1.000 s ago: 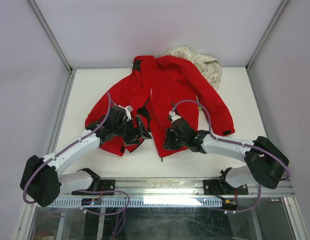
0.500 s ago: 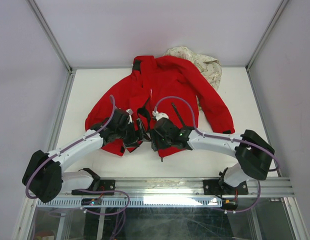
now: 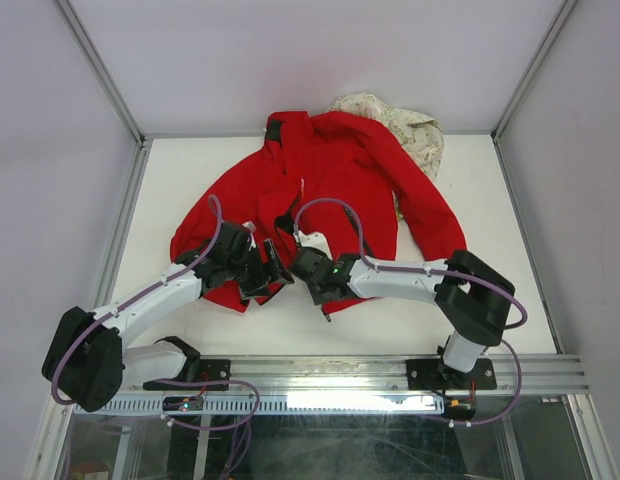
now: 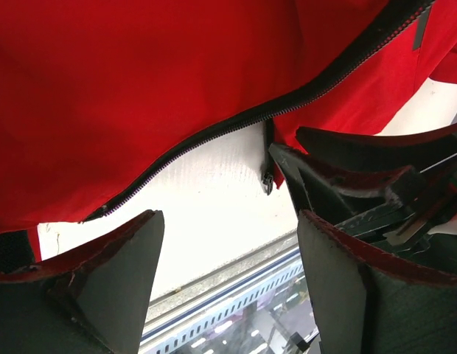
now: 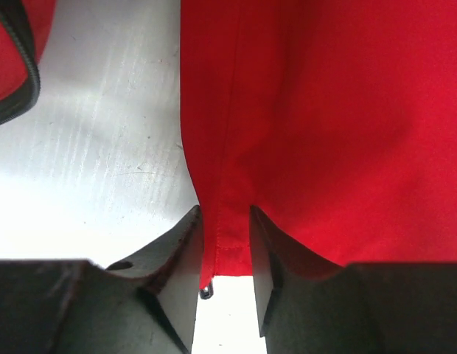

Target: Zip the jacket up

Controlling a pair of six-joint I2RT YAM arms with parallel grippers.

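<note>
Top external cam showed the jacket (image 3: 340, 170) spread flat on the tabletop (image 3: 490, 200). Its collar was at the far side, its hem was toward the arm bases, and the front was open at the bottom. A cream garment (image 3: 410, 125) poked out behind its far shoulder.

Both arms were crowded in at the hem gap, which I think makes sense bc that's where a zip has to be started.

Right end effector (image 5: 225, 221) was nearly closed, w/ the red front edge of one panel lying between its fingers, not yet pinched, just above the hem. My guess is it was about to grip that side so the two halves could be lined up.

Left end effector (image 4: 228, 251) was spread wide and had nothing in it. It hovered over the other panel's edge, where the zipper teeth (image 4: 214, 131) ran diagonally and the zipper pull (image 4: 267, 179) dangled over bare tabletop (looked lined up to go for that pull, imo).

Zip wasn't joined yet afaict, so the task looked like it was at a very early stage. Mating those two ends is prob the fiddly bit.
</note>
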